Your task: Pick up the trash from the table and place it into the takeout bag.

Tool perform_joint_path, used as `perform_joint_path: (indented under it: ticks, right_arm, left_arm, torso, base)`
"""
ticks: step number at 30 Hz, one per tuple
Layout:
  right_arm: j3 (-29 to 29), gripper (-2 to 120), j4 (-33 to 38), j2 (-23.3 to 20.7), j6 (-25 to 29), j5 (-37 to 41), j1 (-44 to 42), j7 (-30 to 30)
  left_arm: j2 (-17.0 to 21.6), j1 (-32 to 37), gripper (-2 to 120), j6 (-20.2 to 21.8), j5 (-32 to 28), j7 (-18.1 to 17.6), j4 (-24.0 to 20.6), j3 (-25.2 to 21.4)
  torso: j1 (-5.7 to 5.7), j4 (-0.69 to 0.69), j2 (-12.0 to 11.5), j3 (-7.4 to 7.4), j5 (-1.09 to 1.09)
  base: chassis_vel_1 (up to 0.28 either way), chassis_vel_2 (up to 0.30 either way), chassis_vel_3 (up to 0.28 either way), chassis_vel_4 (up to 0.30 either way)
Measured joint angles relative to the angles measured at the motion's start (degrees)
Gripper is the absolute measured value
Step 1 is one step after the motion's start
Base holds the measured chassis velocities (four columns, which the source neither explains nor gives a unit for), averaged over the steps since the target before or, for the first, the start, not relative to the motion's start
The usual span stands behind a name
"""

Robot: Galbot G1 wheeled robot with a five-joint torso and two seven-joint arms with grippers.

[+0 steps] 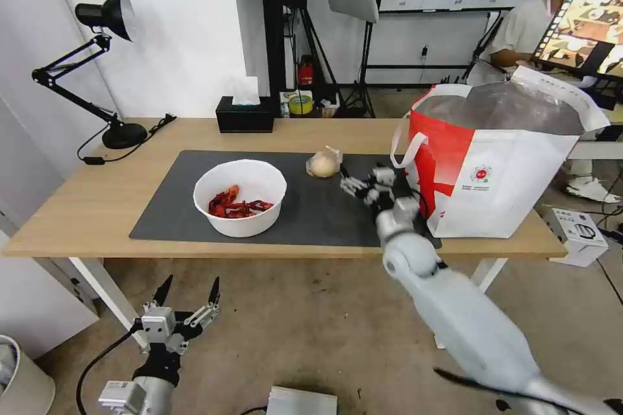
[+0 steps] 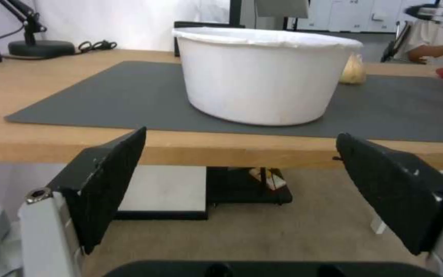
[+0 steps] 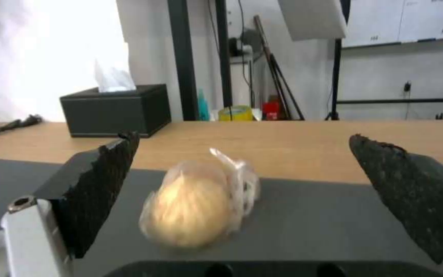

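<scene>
Reaching over the dark mat, the right gripper (image 1: 350, 185) hovers just short of the small clear bag (image 1: 323, 163), jaws spread wide and empty. In the right wrist view the bag (image 3: 201, 204) lies on the mat between the two open fingers (image 3: 98, 181). It looks light, soft and slippery; its film should crumple, so closing around the beige lump seems safer than pinching the knotted top.

The white bowl (image 1: 240, 198) sits on the mat's left half, holding red crayfish shells at its bottom. It appears stiff but liable to spill if tipped.

The takeout bag (image 1: 500, 168) stands open at the right end of the table (image 1: 97, 207); its contents cannot be seen.

The left gripper (image 1: 185, 314) waits below the table edge, jaws released.
</scene>
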Motion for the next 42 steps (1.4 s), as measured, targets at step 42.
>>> perform_joint_path:
  ticks: [42]
  right_arm:
    - [-4.8, 100, -33.3, 18.1, -14.5, -6.8, 17.4, -0.4]
  left_arm:
    - [-0.1, -1.3, 100, -0.4, -0.1, 0.3, 2.2, 0.2]
  torso:
    - [-0.01, -0.01, 0.0, -0.01, 0.0]
  base:
    - [0.0, 0.0, 0.0, 0.0]
